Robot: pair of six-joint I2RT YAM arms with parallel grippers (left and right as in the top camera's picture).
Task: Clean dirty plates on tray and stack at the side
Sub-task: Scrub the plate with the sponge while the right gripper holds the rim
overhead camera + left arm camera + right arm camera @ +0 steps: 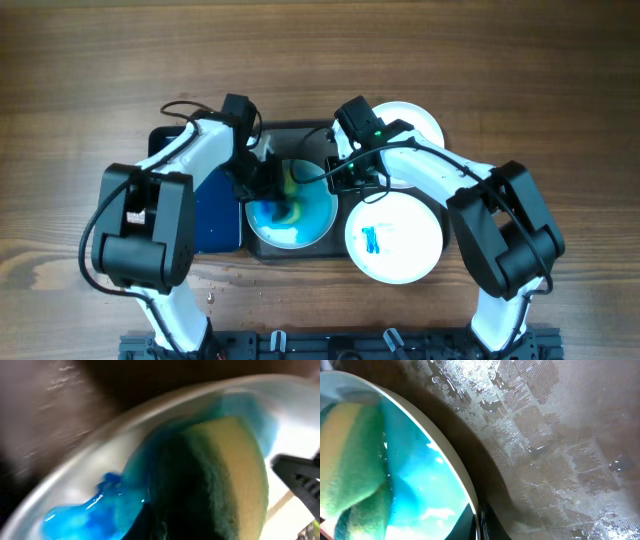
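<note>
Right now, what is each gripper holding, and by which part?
Left gripper: apparently the yellow-and-green sponge, by one end, on the blue-washed plate. Right gripper: apparently that plate, by its right rim. The right fingertips themselves show at the rim.

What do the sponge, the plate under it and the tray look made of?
Sponge: soft yellow foam with green scouring layer, soaked blue. Plate: glossy white, ceramic or melamine, unclear which; sharp highlights. Tray: dark, probably plastic, matte checkered texture, wet.
</note>
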